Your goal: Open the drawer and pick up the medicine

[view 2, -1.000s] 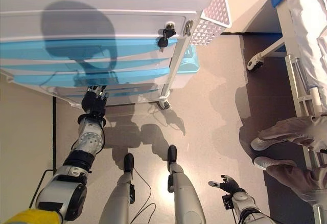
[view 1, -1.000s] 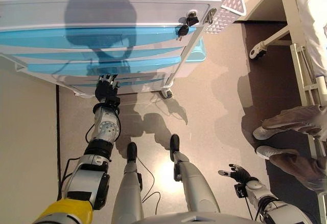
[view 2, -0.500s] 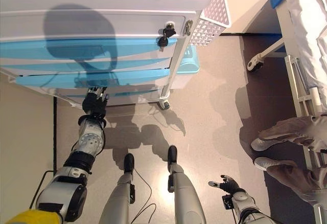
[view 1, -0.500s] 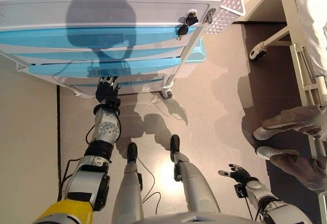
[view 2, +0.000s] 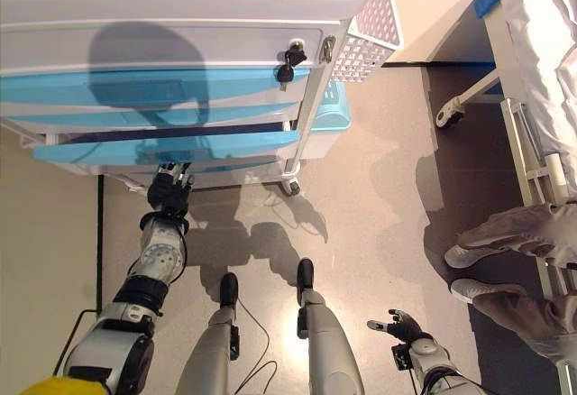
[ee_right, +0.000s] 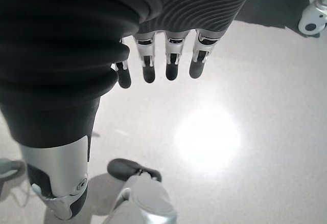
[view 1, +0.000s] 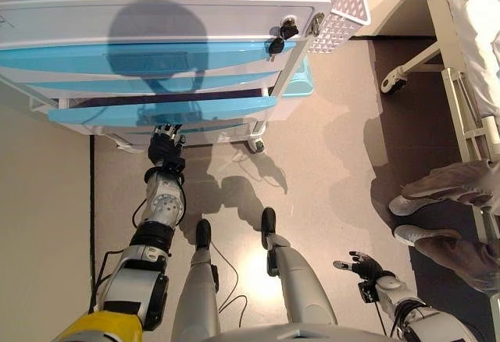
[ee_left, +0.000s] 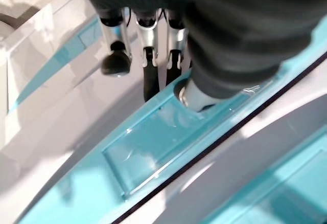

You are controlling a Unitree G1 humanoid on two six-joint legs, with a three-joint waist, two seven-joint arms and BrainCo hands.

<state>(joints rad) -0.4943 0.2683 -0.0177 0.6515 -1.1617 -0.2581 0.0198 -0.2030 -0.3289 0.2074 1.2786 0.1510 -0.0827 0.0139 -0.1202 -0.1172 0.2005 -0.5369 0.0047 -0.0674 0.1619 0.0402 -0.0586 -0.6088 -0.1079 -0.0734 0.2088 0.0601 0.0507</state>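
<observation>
A white cart [view 1: 156, 22] has several light blue drawers. The third blue drawer [view 1: 164, 112] stands pulled out a little, with a dark gap [view 1: 156, 100] above its front. My left hand [view 1: 166, 148] is at that drawer's lower edge. In the left wrist view its fingers [ee_left: 147, 60] hook behind the blue front [ee_left: 153, 147] and the thumb presses on it. The drawer's inside is hidden and no medicine shows. My right hand [view 1: 361, 265] hangs low at the right, open and empty, over the floor [ee_right: 204, 137].
Keys [view 1: 280, 37] hang at the cart's right front corner beside a white perforated basket [view 1: 340, 18]. A light blue bin [view 1: 301, 80] sits at the cart's right base. A bed frame [view 1: 469, 84] and a person's shoes [view 1: 437, 190] are at the right.
The third blue drawer has slid out toward me with my left hand on it, and a dark gap has opened above it. The right hand has not moved.
</observation>
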